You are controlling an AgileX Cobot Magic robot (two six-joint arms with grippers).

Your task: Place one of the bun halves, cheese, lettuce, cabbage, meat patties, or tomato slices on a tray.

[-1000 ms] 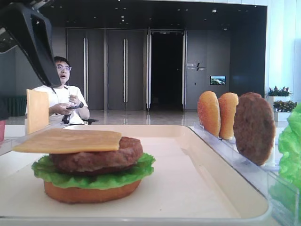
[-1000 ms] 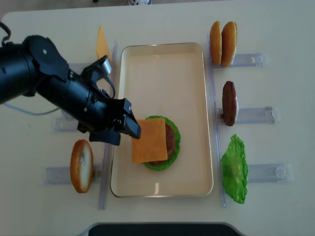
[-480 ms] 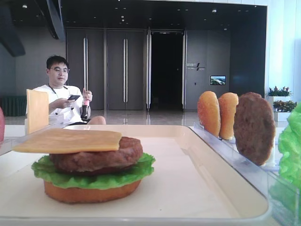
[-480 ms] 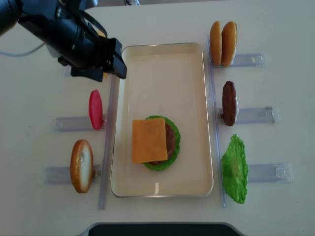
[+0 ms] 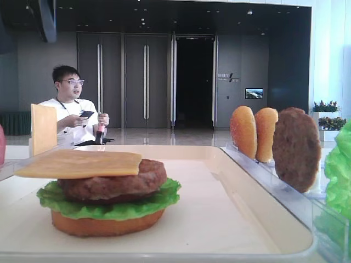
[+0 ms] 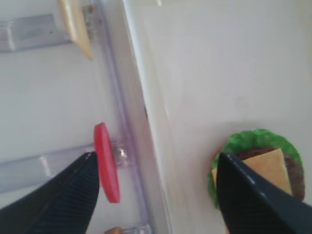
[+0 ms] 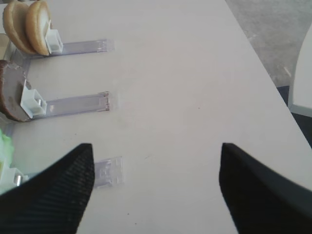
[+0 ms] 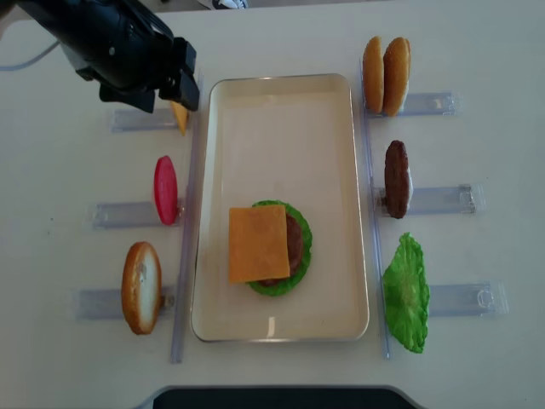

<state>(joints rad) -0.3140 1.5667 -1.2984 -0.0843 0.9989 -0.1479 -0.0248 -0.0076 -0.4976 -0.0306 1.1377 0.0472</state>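
Note:
On the cream tray (image 8: pixel 281 94) sits a stack of a bun half, lettuce, a meat patty and a square cheese slice (image 8: pixel 259 243) on top, also seen up close (image 5: pixel 82 163). My left gripper (image 8: pixel 186 75) hangs open and empty above the far-left cheese rack, apart from the stack. In its wrist view, the left gripper (image 6: pixel 156 161) has its jaws spread across the tray's left rim, between a red tomato slice (image 6: pixel 107 163) and the stack (image 6: pixel 258 165). My right gripper (image 7: pixel 155 148) is open and empty over bare table.
The left racks hold a standing cheese slice (image 8: pixel 180 117), the tomato slice (image 8: pixel 165 189) and a bun half (image 8: pixel 141 286). The right racks hold two bun halves (image 8: pixel 385 75), a patty (image 8: pixel 397 177) and lettuce (image 8: pixel 406 291). A seated person (image 5: pixel 71 109) is behind the table.
My left gripper has drawn away from the cheese slice on the stack and moved to the far-left corner. The cheese stays on the stack. The tomato slice is now uncovered.

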